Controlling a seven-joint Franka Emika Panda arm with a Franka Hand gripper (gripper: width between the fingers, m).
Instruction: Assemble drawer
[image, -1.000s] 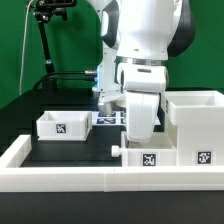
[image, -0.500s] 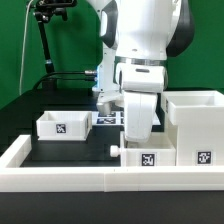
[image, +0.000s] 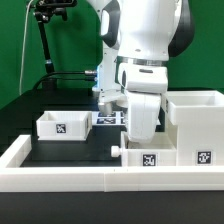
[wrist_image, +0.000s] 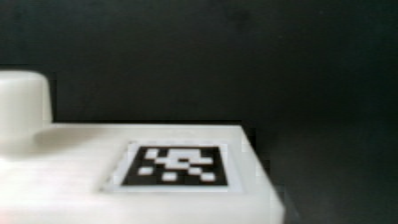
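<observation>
Light, rigid, slick tray (image: 140, 157) suited pinching a thin wall; fingers were hidden, open or closed unclear

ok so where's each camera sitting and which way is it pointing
exterior view: off the arm, outside the long low white rim wall, facing the white robot arm, which fills the middle.
wrist view: on the wrist, close over a small matte white plastic drawer part on the black table; no fingers show.
shared: that part and its square black-and-white tag.
</observation>
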